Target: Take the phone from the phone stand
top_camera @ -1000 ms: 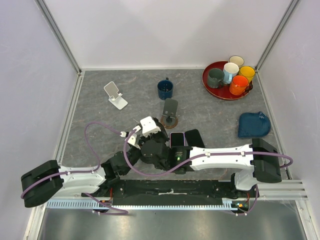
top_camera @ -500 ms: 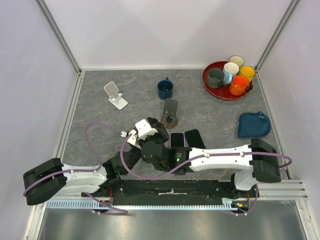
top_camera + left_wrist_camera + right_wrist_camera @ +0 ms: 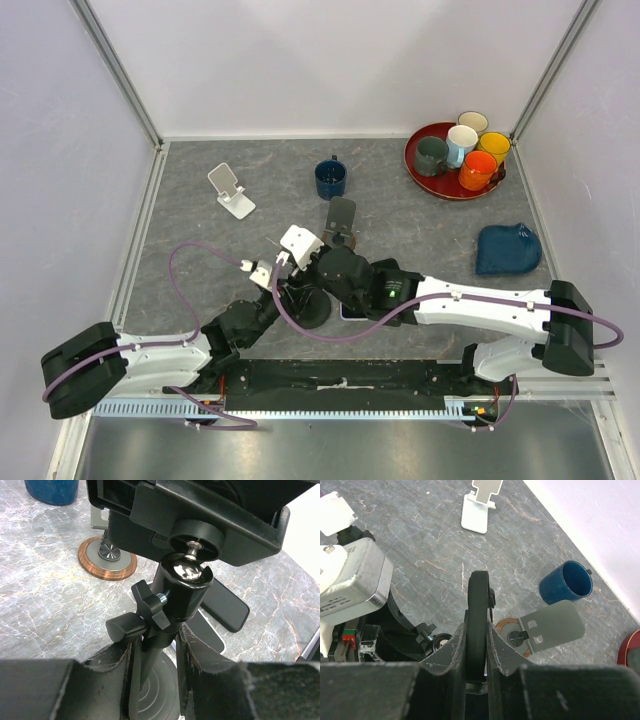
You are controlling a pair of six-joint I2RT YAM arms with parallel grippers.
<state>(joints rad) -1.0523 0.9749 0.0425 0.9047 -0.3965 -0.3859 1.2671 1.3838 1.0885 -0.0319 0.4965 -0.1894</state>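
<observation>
A black phone [image 3: 479,600], seen edge-on, stands in the cradle [image 3: 200,525] of a black phone stand [image 3: 305,305] with a ball joint and a round base. My right gripper [image 3: 477,630] is shut on the phone from the side, one finger on each face; in the top view [image 3: 318,265] it covers the phone. My left gripper [image 3: 155,645] is shut on the stand's stem just below the ball joint; it also shows in the top view [image 3: 290,292].
Two dark phones [image 3: 225,605] lie flat right of the stand. A grey stand on a copper base [image 3: 340,225], a blue cup [image 3: 330,178] and a white stand [image 3: 232,190] are behind. A red tray [image 3: 415,165] of cups and a blue cloth [image 3: 508,250] are at the right.
My right arm has turned, and its gripper still sits over the stand, shut on the phone. My left gripper has stayed at the stand.
</observation>
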